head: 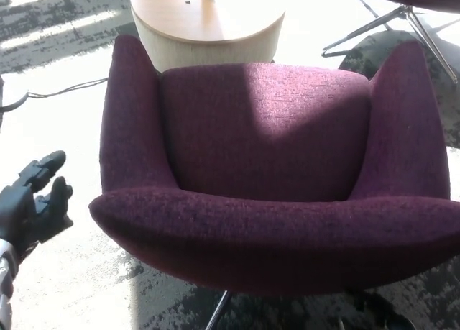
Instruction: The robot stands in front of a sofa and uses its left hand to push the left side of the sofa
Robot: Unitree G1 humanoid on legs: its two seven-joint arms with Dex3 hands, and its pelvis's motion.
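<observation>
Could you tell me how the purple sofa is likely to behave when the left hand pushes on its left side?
The sofa looks padded in woven fabric, so the surface will probably give a little and grip rather than slip. Slim metal legs under its middle suggest it may turn or slide instead of tipping. The open left hand is not touching it yet.

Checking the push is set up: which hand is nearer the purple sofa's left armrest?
Left. The left hand hovers open just beside the left armrest, not touching the sofa. The right hand is only partly in view, at the bottom edge.
</observation>
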